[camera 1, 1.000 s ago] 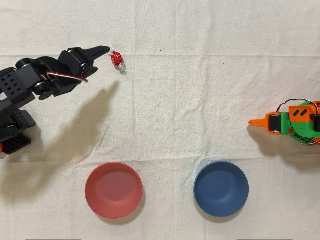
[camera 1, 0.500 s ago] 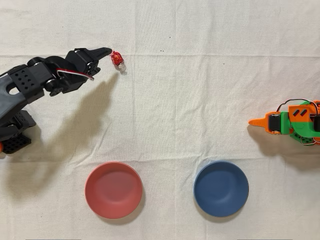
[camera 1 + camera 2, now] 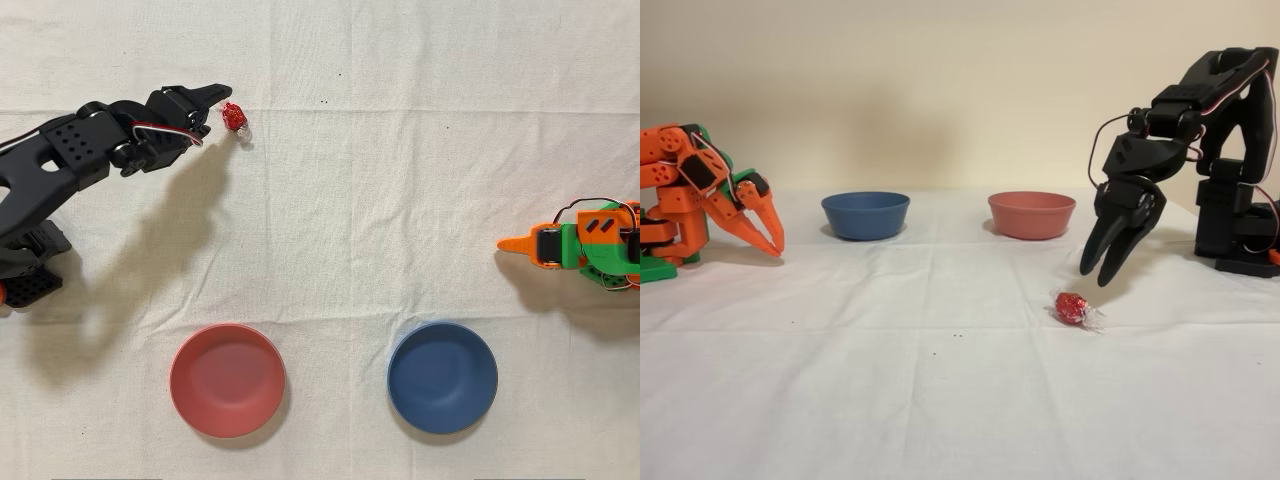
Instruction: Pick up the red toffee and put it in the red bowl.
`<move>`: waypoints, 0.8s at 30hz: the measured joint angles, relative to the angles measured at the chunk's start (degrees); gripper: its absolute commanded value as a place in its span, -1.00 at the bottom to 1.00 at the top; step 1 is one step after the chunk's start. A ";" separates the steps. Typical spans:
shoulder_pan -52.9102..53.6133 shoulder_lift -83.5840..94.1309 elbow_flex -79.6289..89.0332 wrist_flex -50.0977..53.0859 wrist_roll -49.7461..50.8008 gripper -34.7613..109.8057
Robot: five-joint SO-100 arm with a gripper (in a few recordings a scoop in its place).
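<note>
You're at a makeshift tabletop robot test bench, creased white cloth (image 3: 940, 400), bare beige wall (image 3: 940, 80), idle orange arm (image 3: 700, 200)

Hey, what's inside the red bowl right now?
Nothing: from overhead, the red bowl shows only its bare floor. The red toffee lies on the cloth near the gripper. Nothing covers the inside.

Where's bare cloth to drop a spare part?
Free: the wide middle between red toffee, red bowl, blue bowl and the idle orange arm. Crowded: around the toffee, where the black arm's gripper hovers.
</note>
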 measured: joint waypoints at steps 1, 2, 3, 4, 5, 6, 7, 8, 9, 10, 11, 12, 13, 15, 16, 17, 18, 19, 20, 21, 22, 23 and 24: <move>0.00 -0.70 -0.44 -0.35 0.00 -0.12; 0.00 -1.32 -0.88 -0.44 0.00 -0.12; 0.00 -2.11 -1.32 -0.62 0.00 -0.12; -0.09 -2.64 -1.41 -1.05 0.00 -0.12; -0.09 -3.25 -1.67 -1.41 0.00 -0.12; -0.09 -3.60 -2.11 -1.58 0.00 -0.12; 0.00 -4.22 -2.64 -1.67 0.00 -0.12; 0.00 -4.57 -3.08 -1.67 0.00 -0.12; 0.00 -5.19 -3.60 -1.67 0.00 -0.12; 0.00 -5.54 -4.04 -1.67 -0.26 -0.12; 0.00 -6.15 -4.57 -2.02 -0.79 -0.12; 0.00 -6.59 -4.92 -2.29 -0.88 -0.12; 0.00 -7.21 -5.27 -2.46 -0.97 -0.12; 0.00 -7.91 -5.89 -2.72 -0.97 -0.12; 0.00 -8.35 -6.06 -2.72 -0.97 -0.12; 0.00 -8.70 -6.33 -2.99 -0.97 -0.12; 0.00 -8.96 -6.42 -3.25 -0.97 -0.12; 0.00 -9.40 -6.50 -3.43 -0.97 -0.12; 0.00 -9.76 -6.68 -3.60 -0.97 -0.12; 0.00 -9.93 -6.68 -4.04 -0.97 -0.12; 0.00 -9.93 -6.68 -4.31 -0.97 -0.12; 0.00 -10.37 -6.86 -4.57 -0.97 -0.12; 0.00 -10.72 -7.03 -5.01 -0.97 -0.12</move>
